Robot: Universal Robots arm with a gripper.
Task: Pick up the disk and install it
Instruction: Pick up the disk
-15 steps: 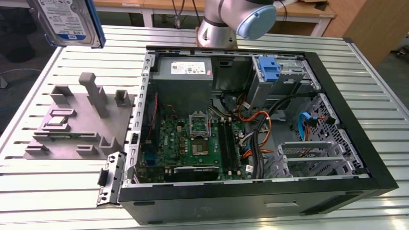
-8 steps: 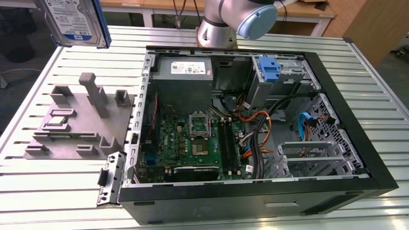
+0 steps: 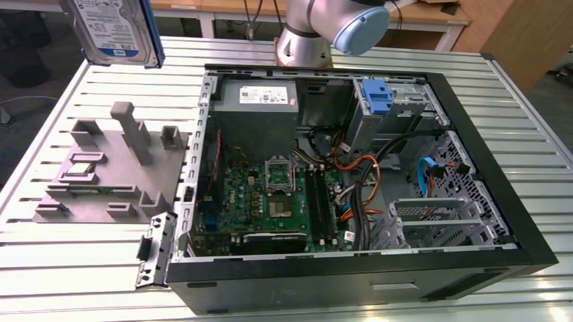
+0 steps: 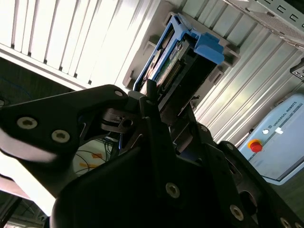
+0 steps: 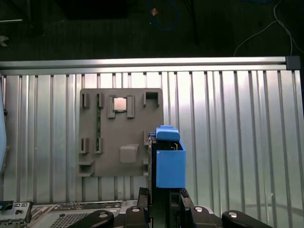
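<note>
The disk (image 3: 117, 30) hangs high above the table at the exterior view's far left, its white-and-blue label facing the camera and a blue carrier edge along its side. In both wrist views my gripper (image 5: 164, 197) (image 4: 159, 107) is shut on one end of the disk (image 5: 169, 161) (image 4: 178, 59), which points away from the wrist with its blue carrier bracket outermost. The disk sits above the slatted table, beside the grey fixture block (image 5: 121, 130), and clear of the open computer case (image 3: 501, 221).
The grey fixture block (image 3: 107, 171) with upright posts stands on the slatted metal table (image 3: 80, 261). Inside the case are a motherboard (image 3: 273, 201), a grey power supply (image 3: 259, 94), cables, and a blue bracket (image 3: 380, 94) in the drive bay. The arm's base (image 3: 309, 33) stands behind the case.
</note>
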